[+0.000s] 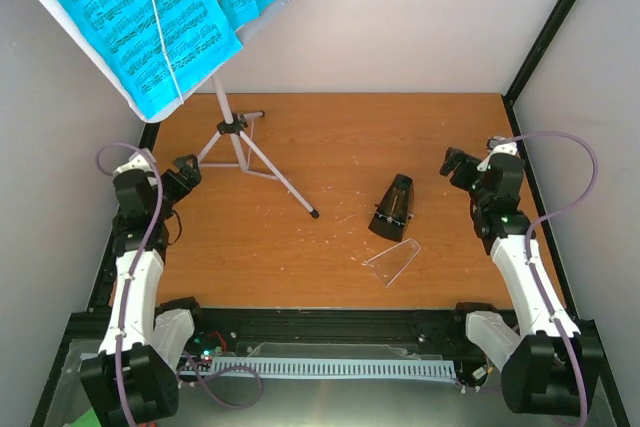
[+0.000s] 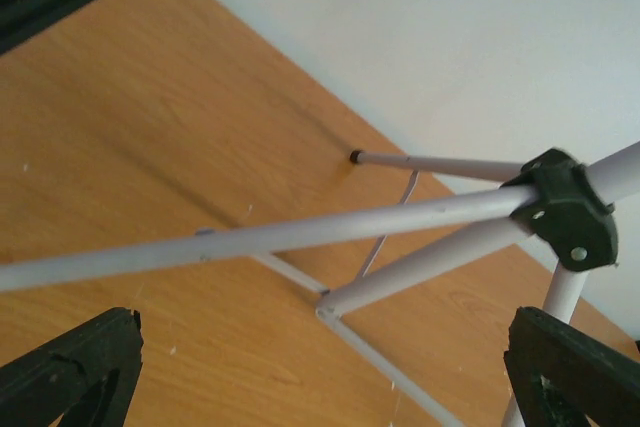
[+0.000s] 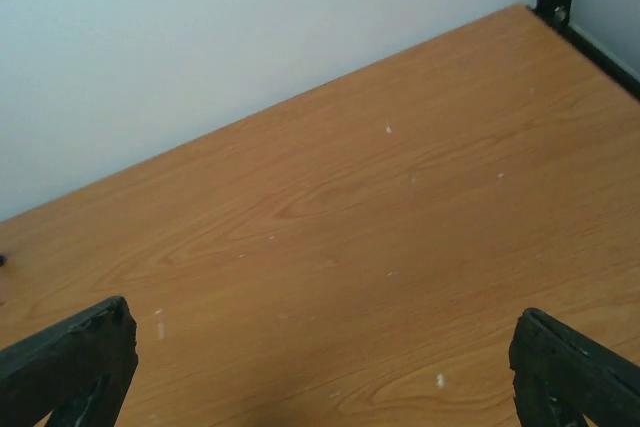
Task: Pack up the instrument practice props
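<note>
Spread wide at the left gripper (image 2: pixel 320 387), black fingertips (image 2: pixel 72 372) well apart at the lower corners of the wrist view, nothing clamped. Just ahead of them, crossing from side to side without touching: a leg of the white tripod music stand (image 2: pixel 300 235), running up to the black hub (image 2: pixel 565 209) at the gripper's right. Beyond the leg, two more tubes and thin braces over the wooden table (image 2: pixel 150 97). High above and ahead of this gripper, in the top view: the stand's tilted top carrying the cyan sheet-music pages (image 1: pixel 130 22).

Spread just as wide at the right gripper (image 3: pixel 322 372), holding nothing, only bare wood and the pale back wall (image 3: pixel 250 27) ahead. To its left and a little nearer the arm bases, well apart from it: the small black pyramid metronome (image 1: pixel 393 209), standing on the wood. Nearer still, lying close beside the metronome: the clear plastic cover (image 1: pixel 392 260).
</note>
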Robot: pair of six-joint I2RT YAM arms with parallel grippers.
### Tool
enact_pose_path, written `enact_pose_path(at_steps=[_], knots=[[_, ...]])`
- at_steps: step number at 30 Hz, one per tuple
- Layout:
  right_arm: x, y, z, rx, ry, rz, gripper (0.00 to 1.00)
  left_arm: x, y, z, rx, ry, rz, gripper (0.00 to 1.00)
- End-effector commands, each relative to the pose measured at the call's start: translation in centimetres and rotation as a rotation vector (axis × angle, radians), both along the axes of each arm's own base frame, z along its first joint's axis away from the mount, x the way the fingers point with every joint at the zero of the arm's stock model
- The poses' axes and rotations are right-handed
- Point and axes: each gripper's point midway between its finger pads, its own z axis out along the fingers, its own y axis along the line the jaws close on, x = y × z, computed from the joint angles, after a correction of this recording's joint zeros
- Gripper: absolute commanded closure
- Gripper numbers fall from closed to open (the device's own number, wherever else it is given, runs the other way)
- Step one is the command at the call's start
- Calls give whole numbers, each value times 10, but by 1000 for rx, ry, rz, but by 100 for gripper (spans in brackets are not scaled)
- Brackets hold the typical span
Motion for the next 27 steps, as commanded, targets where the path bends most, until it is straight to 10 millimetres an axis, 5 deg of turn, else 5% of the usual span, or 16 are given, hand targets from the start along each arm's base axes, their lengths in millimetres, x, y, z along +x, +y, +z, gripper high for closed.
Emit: enact_pose_path(at_steps=[1,6,12,19,27], knots=[[-13,14,15,133,4,33,0,-7,-7,15,-45,35,-22,1],[-17,53,41,211,19,250,0,-7,-33,50,37,-39,-217,1],[-22,89,36,240,180,375,0,-2,-48,70,156,-106,-357,0],[-38,128,9,19,389,375,2,1,-41,60,290,-132,-348,0],[-47,135,-16,-109,468,309,11,2,-29,42,358,-100,-301,4]])
